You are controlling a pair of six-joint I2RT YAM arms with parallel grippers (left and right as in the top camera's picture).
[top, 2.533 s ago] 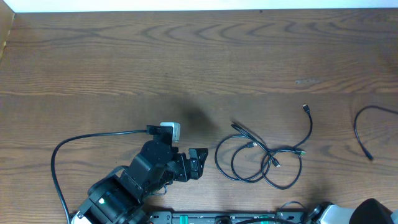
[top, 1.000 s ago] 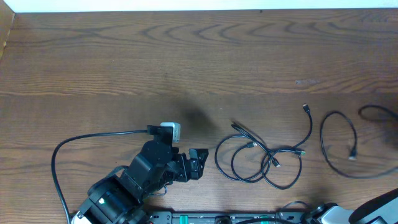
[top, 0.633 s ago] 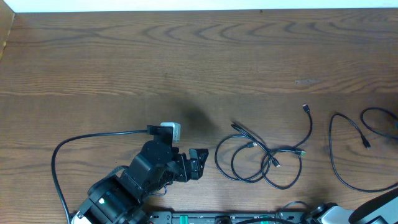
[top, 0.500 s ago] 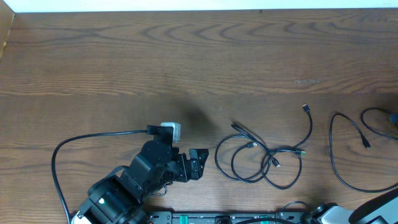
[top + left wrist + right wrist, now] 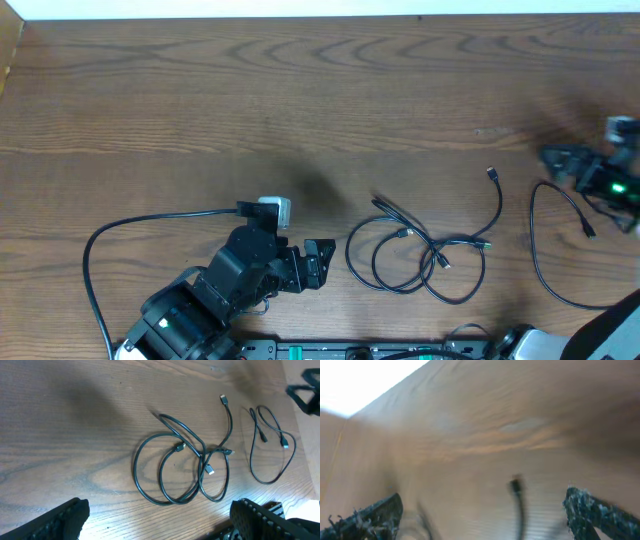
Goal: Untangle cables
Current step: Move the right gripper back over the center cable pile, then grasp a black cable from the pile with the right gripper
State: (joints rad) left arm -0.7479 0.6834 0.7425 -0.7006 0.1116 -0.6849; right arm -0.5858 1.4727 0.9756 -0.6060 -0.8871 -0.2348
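Table [image 5: 200, 90]: brown wood, visible grain, smooth, low sheen. Cables [image 5: 202, 454]: thin black sheath that looks like plastic or rubber, slightly glossy; plug tips [image 5: 210, 470] pale, metallic. Left gripper [image 5: 159, 522] fingers [image 5: 62, 519]: black, coarse matt texture. Right gripper [image 5: 480, 515] fingers [image 5: 372, 512]: dark, rough-edged, blurred. Left arm housing [image 5: 215, 285]: black smooth plastic, semi-matt.

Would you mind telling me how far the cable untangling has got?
Done: one cable lies alone on the right. In hand: nothing; the right gripper is open near that cable, the left gripper open and parked. Left: the tangled bundle in the middle, several loops crossing.
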